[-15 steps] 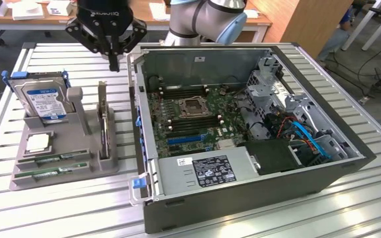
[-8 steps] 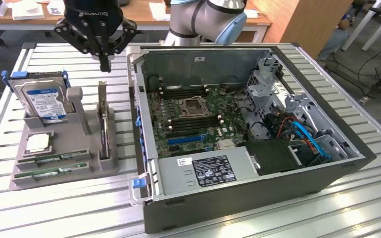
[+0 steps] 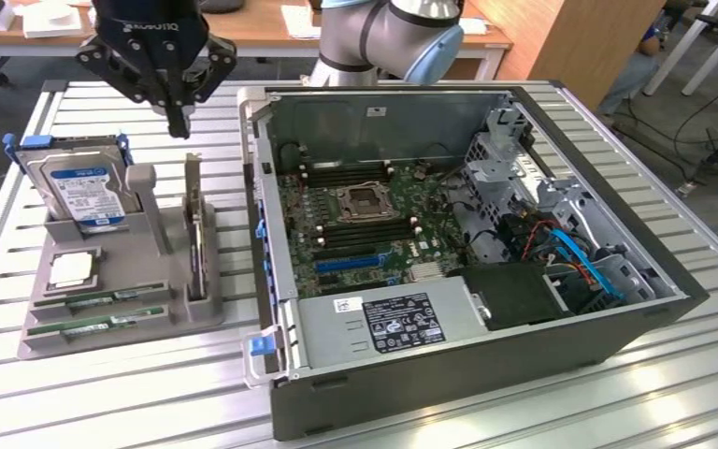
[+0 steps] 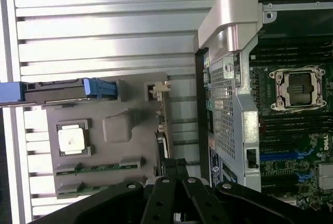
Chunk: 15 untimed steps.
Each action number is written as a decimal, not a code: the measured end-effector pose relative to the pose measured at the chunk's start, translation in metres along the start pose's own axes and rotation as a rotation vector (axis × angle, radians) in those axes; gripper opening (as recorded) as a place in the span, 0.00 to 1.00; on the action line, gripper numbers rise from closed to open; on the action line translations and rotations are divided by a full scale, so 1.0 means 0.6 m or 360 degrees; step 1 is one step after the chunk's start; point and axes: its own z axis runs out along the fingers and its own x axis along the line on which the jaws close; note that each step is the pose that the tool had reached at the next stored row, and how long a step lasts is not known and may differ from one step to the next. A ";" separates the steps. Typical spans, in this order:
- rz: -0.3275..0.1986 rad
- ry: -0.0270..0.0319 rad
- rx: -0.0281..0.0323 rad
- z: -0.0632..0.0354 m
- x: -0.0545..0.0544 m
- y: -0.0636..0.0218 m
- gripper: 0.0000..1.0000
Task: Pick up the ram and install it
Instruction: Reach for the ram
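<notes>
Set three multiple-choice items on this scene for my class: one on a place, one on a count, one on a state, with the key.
1. Where do the ram sticks lie?
A in the motherboard
B in the grey holder
C on the bare table

2. How many ram sticks are in the holder?
A one
B two
C four

3. The gripper is:
A open around a stick
B shut on the hard drive
C shut and empty

Key:
1 B, they rest in the holder's front slots.
2 B, two green sticks lie side by side.
3 C, it hangs closed over the holder with nothing in it.
</notes>
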 end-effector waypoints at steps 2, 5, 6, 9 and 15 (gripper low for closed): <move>0.0000 0.00000 0.00000 0.000 0.008 -0.001 0.09; 0.0001 -0.00001 0.00001 0.001 0.020 -0.002 0.09; 0.0001 -0.00001 0.00001 0.001 0.024 -0.002 0.09; 0.0002 0.00000 0.00001 0.001 0.036 -0.003 0.09; 0.0003 -0.00002 0.00001 0.002 0.058 -0.005 0.09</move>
